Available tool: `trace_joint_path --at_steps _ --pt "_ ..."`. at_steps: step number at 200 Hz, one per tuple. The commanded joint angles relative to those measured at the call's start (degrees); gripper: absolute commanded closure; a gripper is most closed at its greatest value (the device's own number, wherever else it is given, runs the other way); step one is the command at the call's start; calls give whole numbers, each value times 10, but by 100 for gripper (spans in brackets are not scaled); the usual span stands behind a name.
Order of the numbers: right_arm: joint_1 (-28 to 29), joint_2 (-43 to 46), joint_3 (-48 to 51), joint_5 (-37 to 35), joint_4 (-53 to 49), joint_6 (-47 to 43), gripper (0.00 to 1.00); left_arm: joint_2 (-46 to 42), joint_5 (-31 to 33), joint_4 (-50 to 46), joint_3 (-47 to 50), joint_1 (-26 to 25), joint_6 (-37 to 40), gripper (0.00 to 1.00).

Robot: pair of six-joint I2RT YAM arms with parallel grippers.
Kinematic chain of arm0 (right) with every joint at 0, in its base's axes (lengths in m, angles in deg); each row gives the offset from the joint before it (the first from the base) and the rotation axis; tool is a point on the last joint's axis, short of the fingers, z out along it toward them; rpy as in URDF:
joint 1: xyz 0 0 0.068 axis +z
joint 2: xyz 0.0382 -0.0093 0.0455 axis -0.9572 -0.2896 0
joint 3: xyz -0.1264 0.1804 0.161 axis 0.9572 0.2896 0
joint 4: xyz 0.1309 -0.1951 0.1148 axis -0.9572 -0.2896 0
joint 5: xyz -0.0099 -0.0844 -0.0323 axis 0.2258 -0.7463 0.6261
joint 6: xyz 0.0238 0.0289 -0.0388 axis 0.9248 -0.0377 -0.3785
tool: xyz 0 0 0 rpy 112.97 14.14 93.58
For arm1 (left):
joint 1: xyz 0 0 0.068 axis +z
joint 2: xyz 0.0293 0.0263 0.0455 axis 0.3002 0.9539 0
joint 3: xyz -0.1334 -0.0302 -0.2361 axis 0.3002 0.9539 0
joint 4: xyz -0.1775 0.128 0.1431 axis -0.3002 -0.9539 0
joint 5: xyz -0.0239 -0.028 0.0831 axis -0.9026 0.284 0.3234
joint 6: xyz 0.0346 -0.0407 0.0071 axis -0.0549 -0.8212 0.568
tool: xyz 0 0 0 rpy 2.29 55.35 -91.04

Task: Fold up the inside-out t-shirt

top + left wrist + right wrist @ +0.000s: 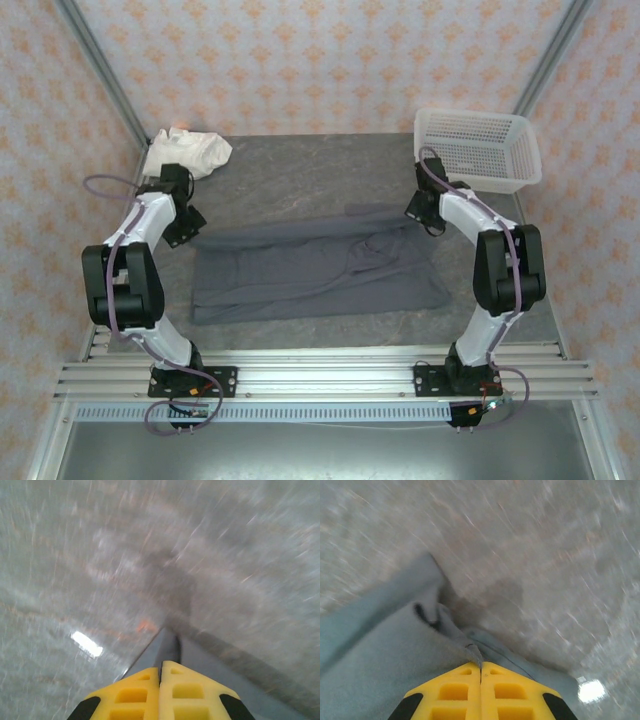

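We're gripping the shirt (310, 270) by its far edge, left jaws closed on its left corner, right jaws on its right; it's lying lengthwise across the desk (300, 170), spreading towards us.

Even light — blurred wrist views; glare

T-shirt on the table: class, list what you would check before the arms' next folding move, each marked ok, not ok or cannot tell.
1. Grip of left gripper on t-shirt edge: ok.
2. Grip of right gripper on t-shirt: ok.
3. Smooth t-shirt: not ok, rumpled in the middle.
4. Gap between cream garment and t-shirt: ok.
5. Gap between basket and t-shirt: ok.
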Motion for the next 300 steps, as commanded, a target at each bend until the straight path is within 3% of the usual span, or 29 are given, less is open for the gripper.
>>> trace_joint_path --at_steps 1,41,106,125,137,148,167,180,213,242,271,300 --pt "-11 14 -11 -35 -33 24 100 -15 21 -27 12 8 -8 100" --pt "-11 68 -13 -17 -47 32 100 -54 36 -49 5 8 -1 100" --pt "-7 132 173 32 -22 96 100 -137 32 -40 138 8 -1 100" --pt "-8 124 194 40 -19 99 100 -129 -6 -7 174 9 -5 100" --pt "-7 117 180 62 -28 86 84 -130 -15 8 184 9 -14 79" --pt "-6 120 160 82 -39 71 62 -138 -4 11 184 9 -19 61" --pt "-6 141 117 61 -79 60 59 -172 18 7 171 11 -30 33" --pt "-6 158 80 31 -106 59 52 -206 28 0 158 12 -33 21" --pt "0 143 3 26 -84 34 40 -276 0 12 125 12 -19 16" --pt "2 25 -79 42 -93 -20 39 -297 -83 36 121 7 2 10" --pt "2 -84 -151 31 -134 -64 40 -303 -86 33 126 6 25 1" --pt "2 -133 -161 44 -124 -107 38 -304 -91 35 137 6 32 0"
